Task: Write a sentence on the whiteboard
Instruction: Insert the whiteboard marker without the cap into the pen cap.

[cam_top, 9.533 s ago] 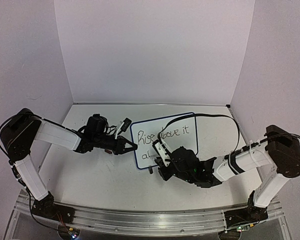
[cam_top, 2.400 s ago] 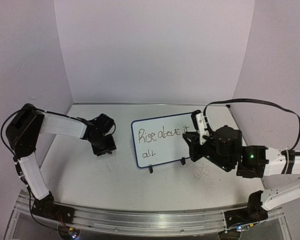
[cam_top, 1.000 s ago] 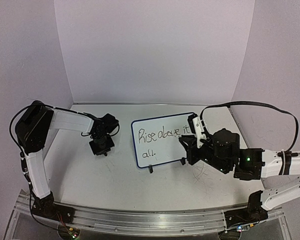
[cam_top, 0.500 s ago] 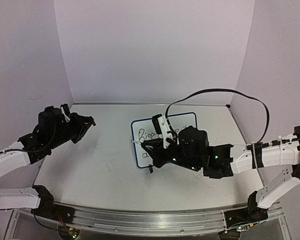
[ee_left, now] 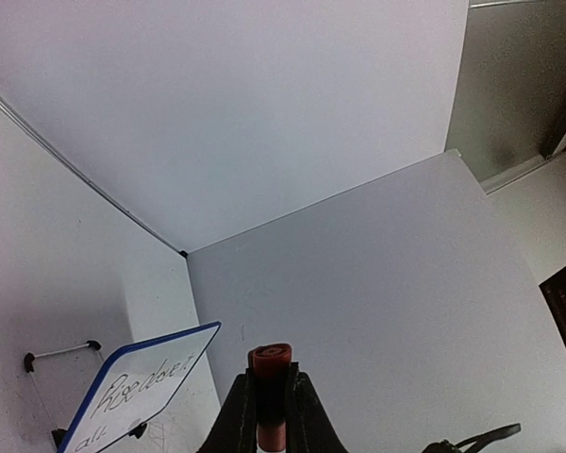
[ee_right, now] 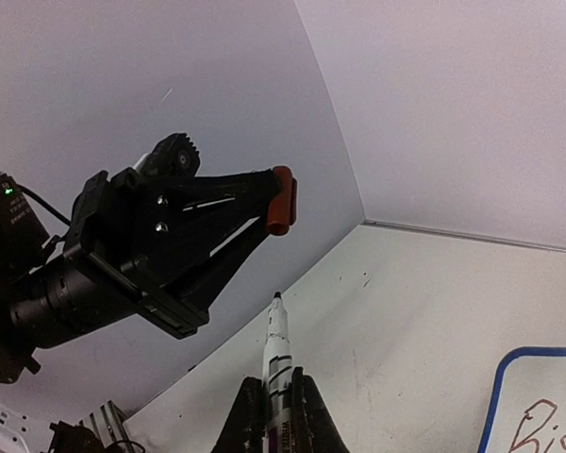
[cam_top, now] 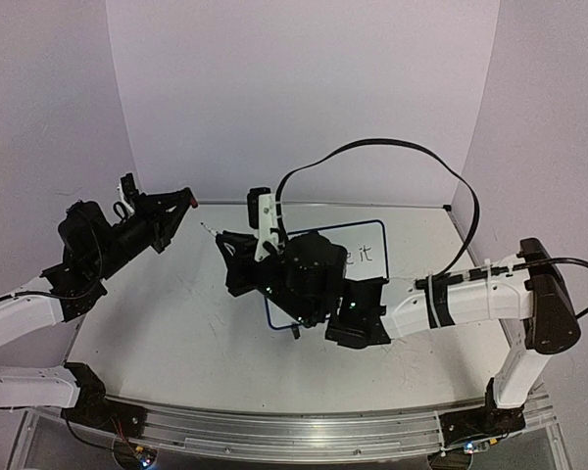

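Observation:
My right gripper (cam_top: 225, 240) is shut on a white marker (ee_right: 277, 351), whose bare dark tip points up and to the left. My left gripper (cam_top: 182, 200) hangs raised above the table's left side, shut on the marker's red cap (ee_left: 270, 362). In the right wrist view the red cap (ee_right: 281, 200) sits just above and beyond the marker tip, a short gap apart. The whiteboard (cam_top: 376, 231) stands behind my right arm, mostly covered. Of the sentence (cam_top: 365, 253) only "e it" shows from above. The left wrist view shows the whiteboard (ee_left: 184, 342) and the sentence (ee_left: 138, 383) slantwise.
A black cable (cam_top: 372, 149) arcs high over the right arm. White walls (cam_top: 304, 98) enclose the table at the back and both sides. The scuffed white tabletop (cam_top: 176, 323) lies under both raised grippers.
Within the last second my left arm lifted off the table with the cap. My right arm swung left across the whiteboard, bringing the marker tip up close to the cap.

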